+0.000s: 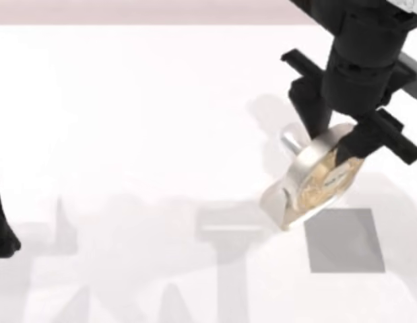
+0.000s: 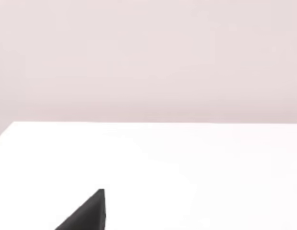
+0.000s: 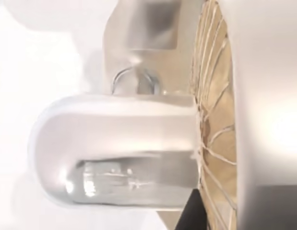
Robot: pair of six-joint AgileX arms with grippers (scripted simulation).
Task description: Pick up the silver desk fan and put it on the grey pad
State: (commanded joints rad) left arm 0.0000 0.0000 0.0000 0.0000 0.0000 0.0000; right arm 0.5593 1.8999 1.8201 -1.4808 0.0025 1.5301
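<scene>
The silver desk fan [image 1: 309, 182] hangs tilted in my right gripper [image 1: 337, 142], which is shut on its ring housing, one black finger on each side. The gold-tan grille [image 1: 329, 178] faces up and to the right. The grey pad [image 1: 346, 240] lies flat on the table just below and right of the fan, whose low edge overlaps the pad's near corner in the top view. The right wrist view is filled by the fan's rounded motor cap [image 3: 114, 153], grille [image 3: 215, 120] and ring [image 3: 268, 96], with one dark fingertip [image 3: 191, 215] against it. My left arm [image 1: 3, 232] is parked at the table's left edge.
A paler whitish-grey square mark [image 1: 228, 222] lies left of the grey pad. Soft shadows cross the white table's front part. The left wrist view shows only bare white table [image 2: 186, 167], a pale wall and one dark fingertip [image 2: 88, 215].
</scene>
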